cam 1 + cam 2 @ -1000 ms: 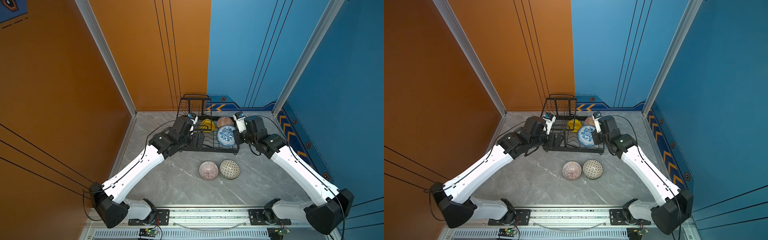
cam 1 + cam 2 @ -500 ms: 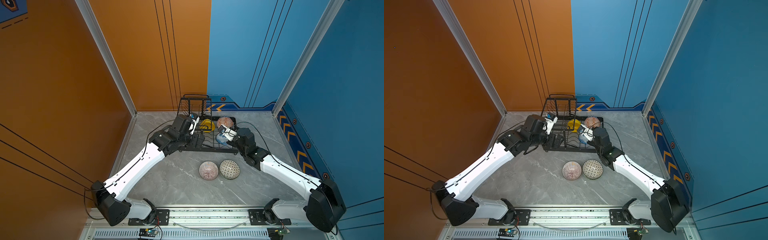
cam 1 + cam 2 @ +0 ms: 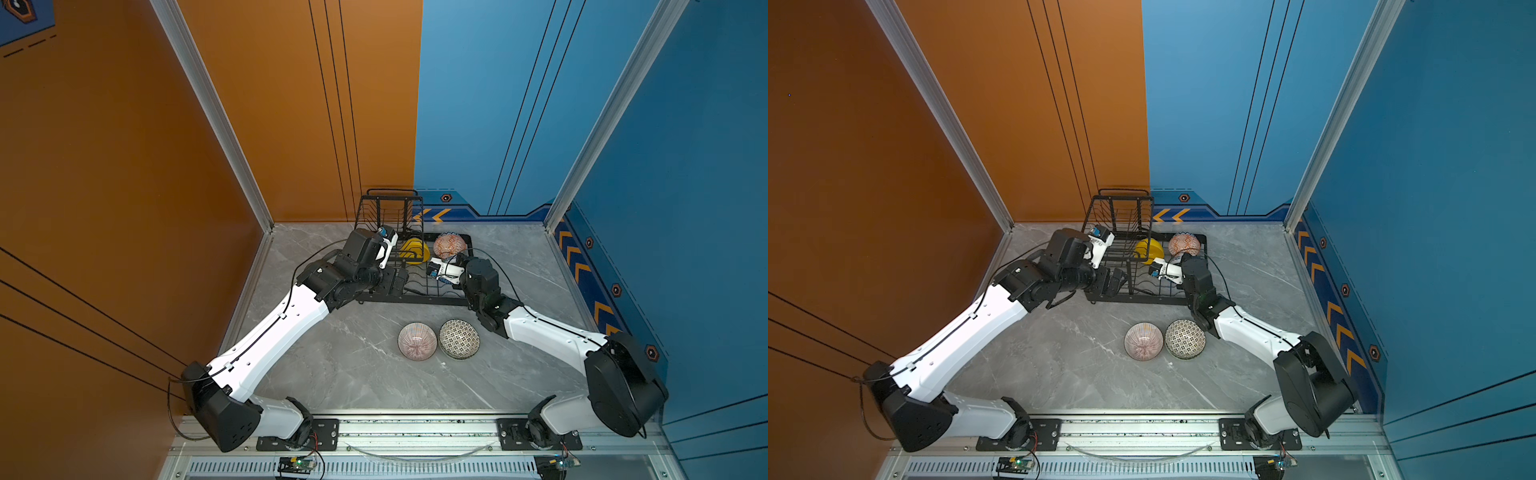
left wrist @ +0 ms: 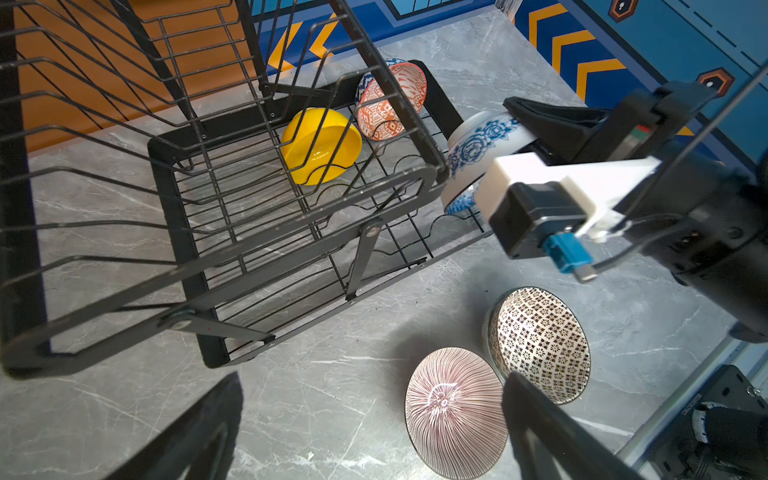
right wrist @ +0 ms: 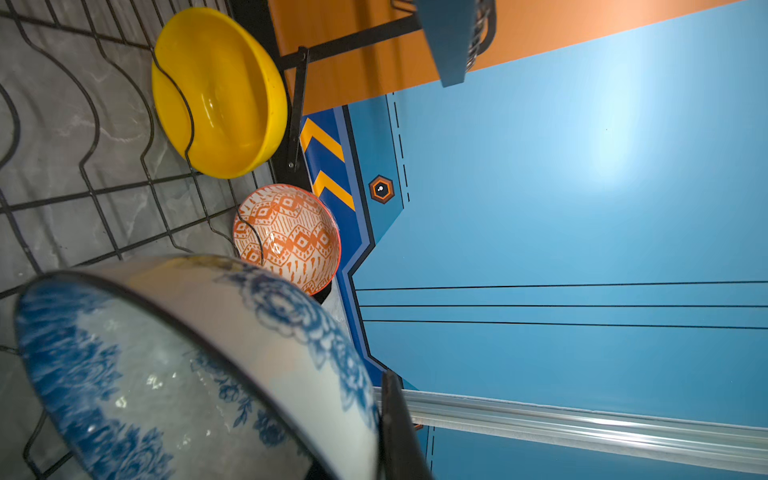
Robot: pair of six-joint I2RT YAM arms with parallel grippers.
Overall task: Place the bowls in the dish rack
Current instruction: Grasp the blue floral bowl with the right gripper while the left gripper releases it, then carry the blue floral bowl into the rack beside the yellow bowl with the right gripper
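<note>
- Left end effector (image 4: 372, 380): jaws at full spread, nothing between them. It hovers off the left end of the dish rack (image 3: 415, 301).
- Dish rack: rigid black wire. Its base-tray slots lie between the two end effectors. The raised basket sits just beyond the left one.
- Yellow bowl (image 4: 320, 145): stands on edge in a slot, beyond the left end effector and near the right one.
- Pink bowl (image 4: 453, 411): upright on the tabletop (image 3: 353, 374), on the robot's side of both end effectors. The rim is free all round for a pinch.
- Blue-white bowl (image 4: 478, 145): pinched at the rim by the right end effector (image 4: 521, 133) and tipped on edge over the base-tray slots. Contact with the wires cannot be confirmed.
  - It looks like glazed ceramic. Treat it as stiff, smooth, fairly heavy for its size, and liable to chip against wire.
  - The rim is the practical hold, one finger inside the wall and one outside. The glaze may let the bowl pivot in so narrow a grip.
- Orange-white bowl (image 4: 392, 97): on edge at the rack's far corner, just beyond the right end effector.
- Black-white bowl (image 4: 540, 340): upright, just beside the pink bowl, below the right arm. The same rim hold applies.
</note>
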